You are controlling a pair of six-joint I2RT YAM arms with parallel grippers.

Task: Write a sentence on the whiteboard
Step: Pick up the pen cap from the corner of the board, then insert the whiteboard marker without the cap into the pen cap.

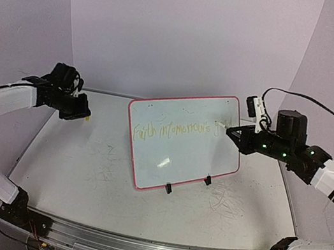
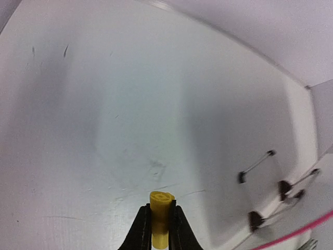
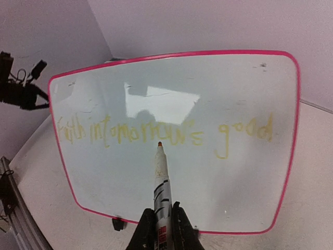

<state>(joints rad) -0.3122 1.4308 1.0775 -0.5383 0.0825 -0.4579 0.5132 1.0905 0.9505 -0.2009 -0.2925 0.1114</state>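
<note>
Whiteboard (image 1: 180, 160) stands tilted at ctr of table (image 1: 81, 168); sentence (image 1: 179, 129) runs across its upper half. R gripper (image 3: 162, 219), clenched on marker (image 3: 161, 182), sits at board's right edge, tip aimed at the words, contact unclear. L gripper (image 2: 159, 221) clamps yellow cap (image 2: 161, 203), well left of board.

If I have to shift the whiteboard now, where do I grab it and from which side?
Pinch the top rim of the whiteboard, coming down from above, one finger in front and one behind. It stands on two black clip feet at its lower edge and the sentence crosses its face, so the thin upper edge is probably safest.
</note>
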